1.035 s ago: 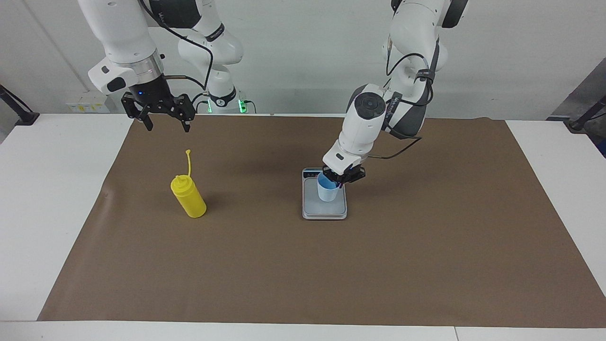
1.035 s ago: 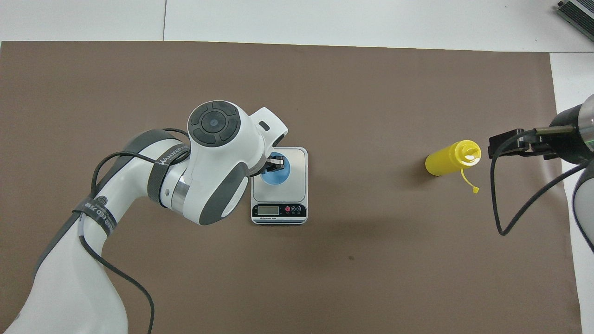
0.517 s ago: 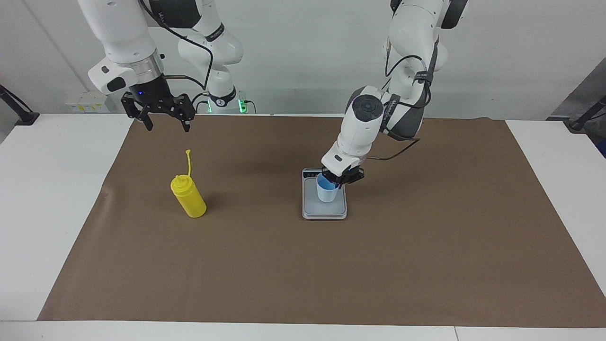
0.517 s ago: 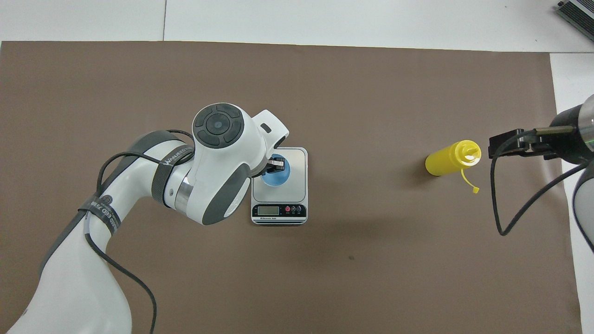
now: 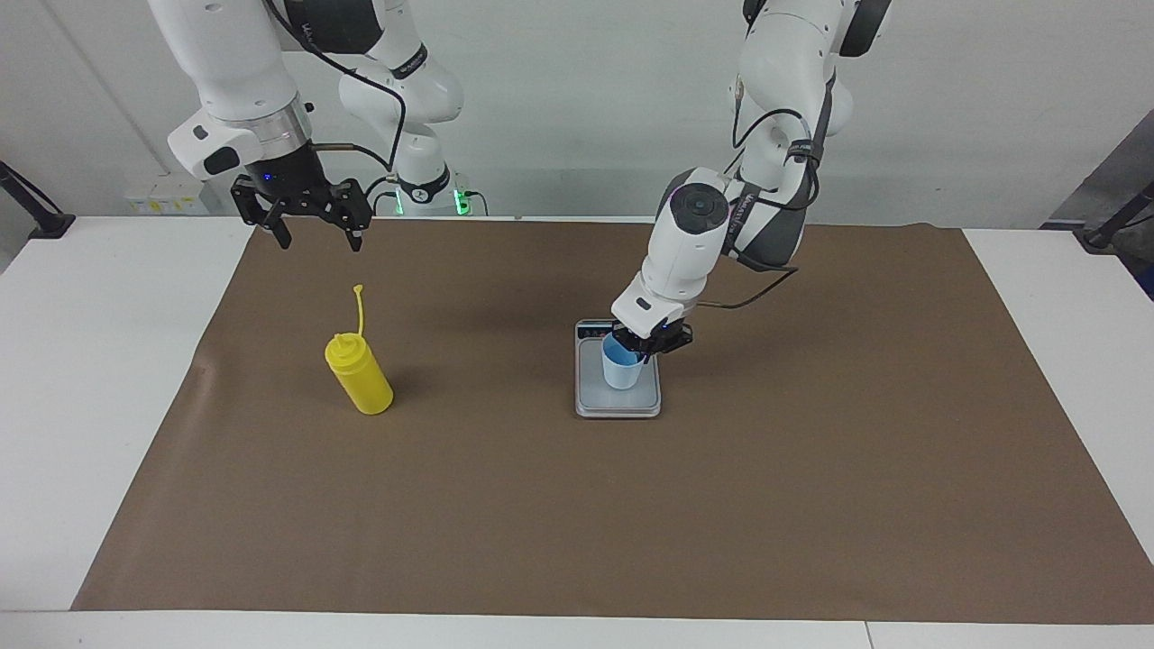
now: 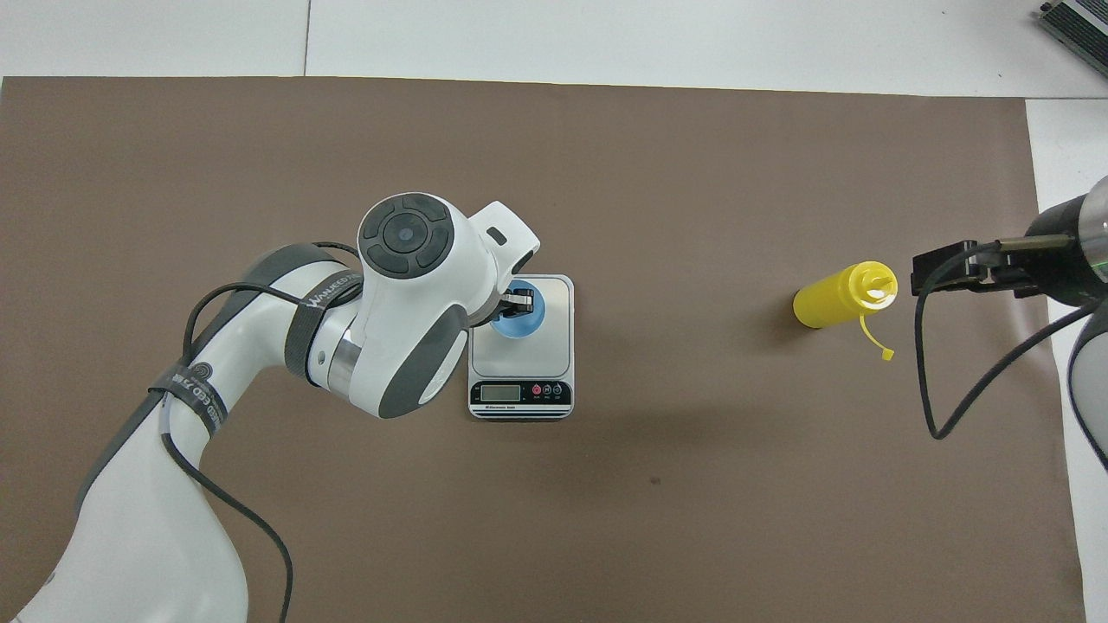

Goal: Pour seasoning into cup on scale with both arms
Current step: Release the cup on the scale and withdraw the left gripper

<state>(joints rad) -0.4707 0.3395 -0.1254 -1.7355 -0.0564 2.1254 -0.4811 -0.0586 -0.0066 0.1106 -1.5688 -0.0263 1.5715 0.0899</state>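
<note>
The cup (image 5: 622,368) is sitting on the scale (image 5: 618,403), left pincer (image 5: 651,345) at its rim, grip unclear; right pincer (image 5: 313,227) is hanging wide, seasoning (image 5: 359,377) untouched, nothing poured yet.

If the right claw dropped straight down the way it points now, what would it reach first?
Most likely the yellow squeeze bottle. The right claw hangs open, pointing down, roughly above the yellow bottle, so it would probably miss the bottle, though depth is uncertain.

Colours on the brown table cover

The cylindrical plastic squeeze bottle (image 5: 359,379) is bright yellow; the small tapered plastic cup (image 5: 622,365) is light blue; the flat rectangular scale (image 6: 554,346) is silver-grey with a dark display strip; the paper cover (image 5: 631,505) is plain brown.
</note>
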